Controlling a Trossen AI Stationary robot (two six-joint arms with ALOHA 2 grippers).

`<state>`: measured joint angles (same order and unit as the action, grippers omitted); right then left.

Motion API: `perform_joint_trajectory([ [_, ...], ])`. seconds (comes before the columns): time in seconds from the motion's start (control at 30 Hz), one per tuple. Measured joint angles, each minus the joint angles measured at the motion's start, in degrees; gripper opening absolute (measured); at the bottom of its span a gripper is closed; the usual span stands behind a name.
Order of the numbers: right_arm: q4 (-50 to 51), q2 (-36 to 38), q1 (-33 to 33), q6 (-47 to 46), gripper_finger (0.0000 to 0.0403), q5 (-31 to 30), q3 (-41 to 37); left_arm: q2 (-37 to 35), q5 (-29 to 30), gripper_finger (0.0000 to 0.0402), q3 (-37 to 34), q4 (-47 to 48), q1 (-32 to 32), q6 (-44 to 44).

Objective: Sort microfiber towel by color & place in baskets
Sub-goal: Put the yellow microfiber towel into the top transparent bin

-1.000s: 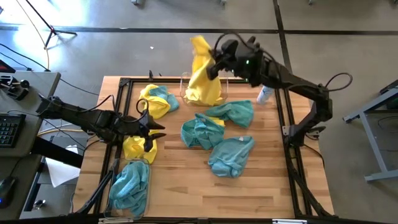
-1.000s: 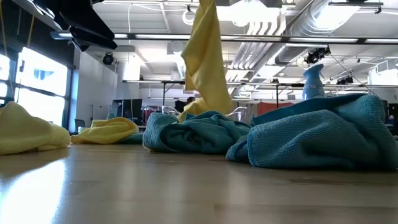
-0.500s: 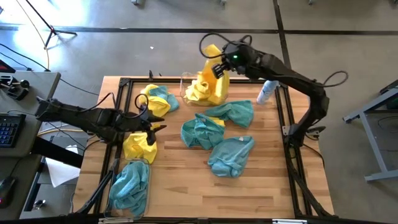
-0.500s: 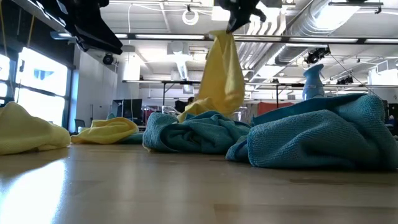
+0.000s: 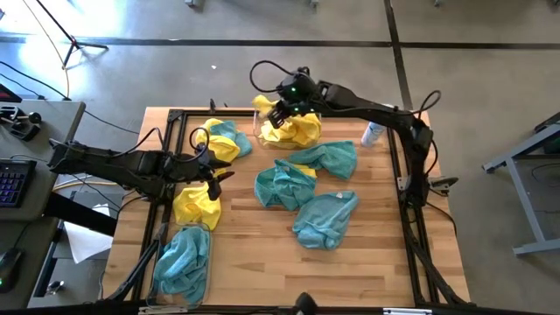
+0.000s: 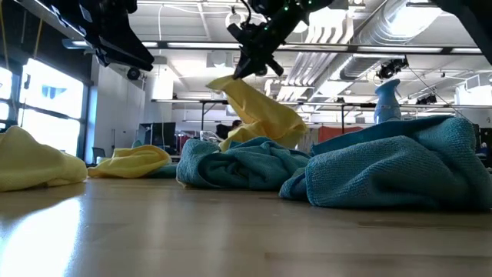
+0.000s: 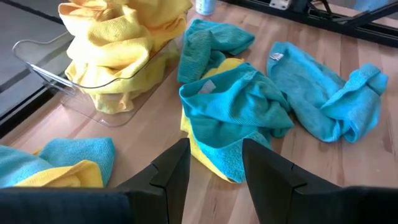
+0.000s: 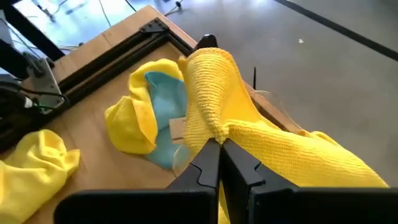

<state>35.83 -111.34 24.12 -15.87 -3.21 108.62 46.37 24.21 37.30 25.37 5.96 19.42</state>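
I'm watching two clear plastic rectangular baskets on the wooden bench (image 5: 262, 254). The far basket (image 5: 262, 131) is sitting at the bench's back edge and is carrying a heap of bright yellow microfiber towels (image 5: 297, 131); I can't count how many are in that heap. The near basket (image 5: 182, 262), at the front left corner, is holding bunched teal-blue microfiber cloth (image 5: 179, 258), looks like 1 pc, maybe more.

The right claw (image 5: 278, 112) is hovering over the far basket's left end, clenched on a corner of a yellow towel (image 8: 214, 102); in the right wrist view the fingers are pinching the cloth tight, and the rest of it is draping down into the heap. In the low view that towel (image 6: 257, 115) is hanging slanted from the claw.

The left claw (image 5: 219, 172) is hanging over the bench's left side, released w/ nothing btwn its fingers (image 7: 171, 171), per the left wrist view.

Loose on the bench I'm counting: 3 teal-blue towels in the middle – one just right of the far basket (image 5: 328, 159), one central (image 5: 282, 185) w/ a bit of yellow showing under it, one nearer the front (image 5: 324, 219). At left, a yellow-and-teal bundle (image 5: 223, 142) is lying beside the far basket, and 1 yellow towel (image 5: 194, 207) is lying just behind the near basket.

A white-and-blue spray bottle (image 5: 373, 133) is standing at the back right.
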Motion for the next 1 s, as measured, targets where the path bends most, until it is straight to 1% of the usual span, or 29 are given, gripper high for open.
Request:
perform_joint_trajectory([
  [0.1, 2.98, -0.05, 0.89, -2.38, 0.0, -2.65, 0.02, 0.0, -0.02, 0.0136, 0.0, 0.02, 0.0, 0.02],
  [0.2, 11.08, -0.07, 2.23, -5.76, 0.0, -7.69, 0.02, 0.0, -0.07, 0.0136, 0.0, 0.03, 0.0, 0.47],
  [0.27, 16.4, -0.08, 3.29, -9.55, 0.0, -8.22, -0.08, 0.0, -0.07, 0.0136, 0.0, 0.04, 0.0, 0.48],
  [0.4, 17.61, -0.14, 4.72, -15.16, 0.0, -8.28, -3.45, 0.0, -0.07, 0.0136, 0.0, 0.04, 0.0, 0.5],
  [0.53, 11.35, -0.03, 5.63, -19.13, 0.0, -3.63, -9.08, 0.01, -0.07, 0.0136, 0.0, 0.04, 0.0, 0.55],
  [0.77, 2.94, -0.12, 5.9, -23.5, 0.0, -1.13, -20.13, 0.0, -0.07, 0.0136, 0.0, 0.04, 0.0, 1.46],
  [0.87, -1.65, -0.12, 5.87, -24.67, 0.0, 0.24, -23.13, 0.02, -0.07, 0.0136, 0.0, 0.04, 0.0, 1.46],
  [1.0, -3.05, -0.64, 5.87, -24.69, 0.0, 0.12, -24.27, 0.02, -0.07, 0.0136, 0.0, 0.04, 0.0, 1.49],
])
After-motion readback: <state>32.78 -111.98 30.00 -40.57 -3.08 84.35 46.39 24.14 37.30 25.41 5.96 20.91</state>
